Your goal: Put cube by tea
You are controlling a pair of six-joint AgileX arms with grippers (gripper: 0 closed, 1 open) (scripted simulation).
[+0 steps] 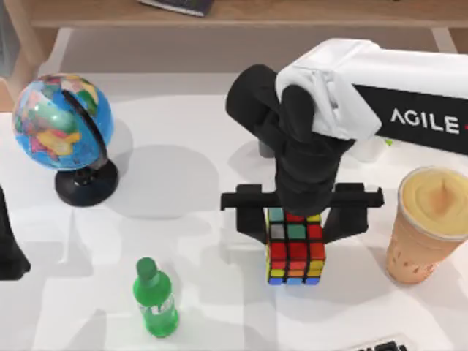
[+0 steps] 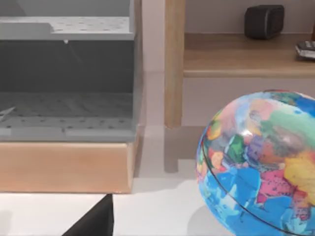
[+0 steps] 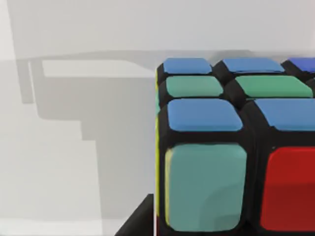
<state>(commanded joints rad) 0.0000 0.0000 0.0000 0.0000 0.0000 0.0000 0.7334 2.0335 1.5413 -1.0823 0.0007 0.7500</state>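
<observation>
The cube (image 1: 295, 252), black-framed with red, green, yellow and blue stickers, is at the middle of the table, slightly right. My right gripper (image 1: 296, 223) comes down over it from above, with a dark finger (image 1: 256, 223) against each side; it looks shut on the cube. The right wrist view has the cube (image 3: 221, 147) very close, with one fingertip (image 3: 142, 221) at its edge. The tea (image 1: 428, 223), a tapered orange cup with a creamy top, stands to the cube's right, a gap between them. My left gripper (image 1: 11, 252) is parked at the table's left edge.
A globe (image 1: 62, 124) on a black stand sits at the back left and is near in the left wrist view (image 2: 261, 162). A small green bottle (image 1: 155, 300) stands front left of the cube. A dark flat object (image 1: 376, 345) lies at the front edge. A wooden shelf (image 1: 256, 11) runs along the back.
</observation>
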